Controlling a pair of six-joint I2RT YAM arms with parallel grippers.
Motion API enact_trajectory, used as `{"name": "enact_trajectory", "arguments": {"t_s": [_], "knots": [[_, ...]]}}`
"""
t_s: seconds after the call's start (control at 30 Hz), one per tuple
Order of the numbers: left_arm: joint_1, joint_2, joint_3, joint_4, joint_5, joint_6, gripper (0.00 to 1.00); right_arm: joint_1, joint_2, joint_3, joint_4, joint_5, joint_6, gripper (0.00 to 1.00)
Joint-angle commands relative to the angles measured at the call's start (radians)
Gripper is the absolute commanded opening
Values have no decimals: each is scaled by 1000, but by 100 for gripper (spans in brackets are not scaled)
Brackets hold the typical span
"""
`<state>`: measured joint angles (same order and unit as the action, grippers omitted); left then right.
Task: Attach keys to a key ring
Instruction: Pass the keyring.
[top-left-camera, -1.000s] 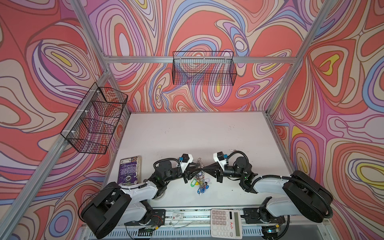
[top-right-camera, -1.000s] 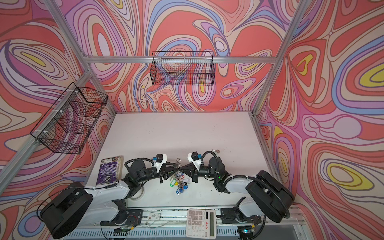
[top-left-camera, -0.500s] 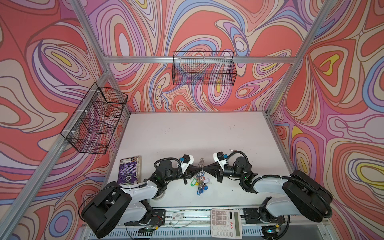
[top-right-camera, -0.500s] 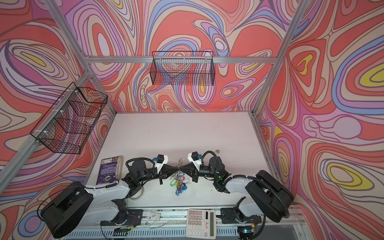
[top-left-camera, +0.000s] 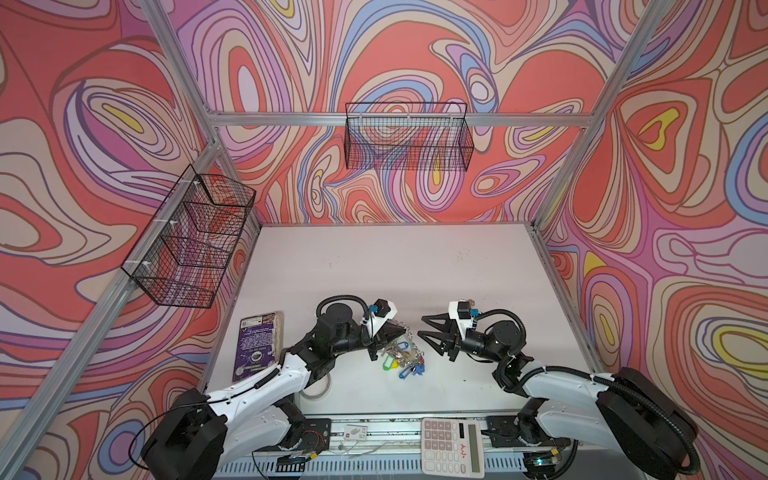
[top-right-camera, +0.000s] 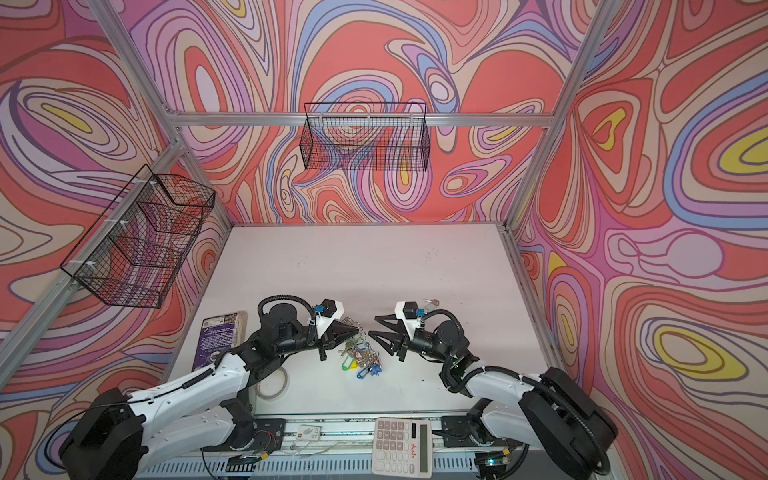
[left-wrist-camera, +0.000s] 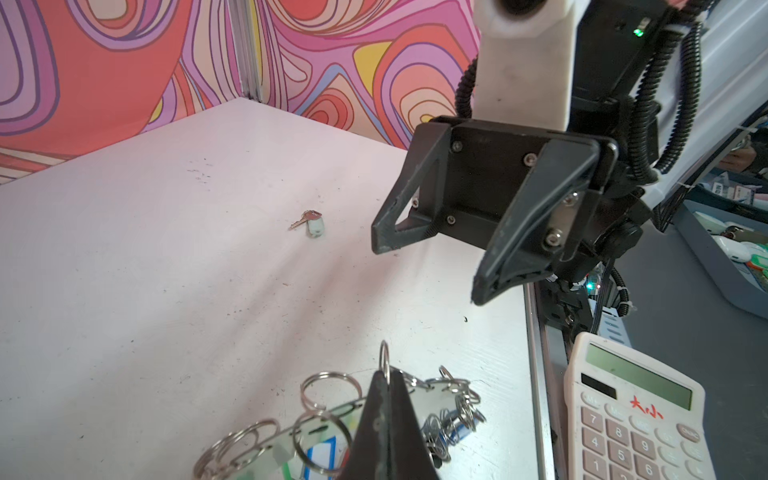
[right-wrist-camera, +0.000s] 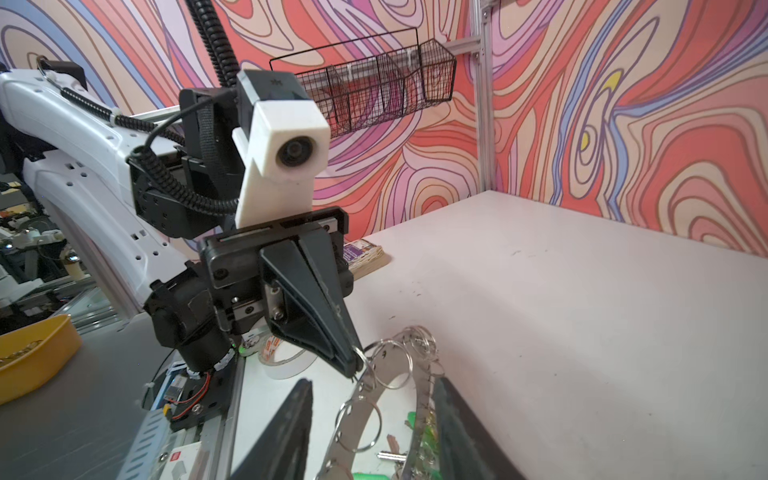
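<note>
Flat silver key ring (right-wrist-camera: 422, 409), apparently tilted up, colour-tagged keys (top-left-camera: 390, 365) bunched beneath, one pale-tagged key (left-wrist-camera: 313, 224) well apart.

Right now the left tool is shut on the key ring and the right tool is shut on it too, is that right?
Not quite. The left tool is shut on the key ring, but the right tool is open and holds nothing, as the left wrist view shows.
</note>
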<state>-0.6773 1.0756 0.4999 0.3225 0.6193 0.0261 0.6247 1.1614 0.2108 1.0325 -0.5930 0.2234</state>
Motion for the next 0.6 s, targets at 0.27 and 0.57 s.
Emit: {"name": "enact_trajectory", "arguments": {"t_s": [0.27,0.57], "knots": [[-5,6,419,-819,-2,365,0,-4,24,6,-6,16,-9,58],[-4,198,728,-1181,4,561,0,-3,16,7,-12,28,-9,71]]}}
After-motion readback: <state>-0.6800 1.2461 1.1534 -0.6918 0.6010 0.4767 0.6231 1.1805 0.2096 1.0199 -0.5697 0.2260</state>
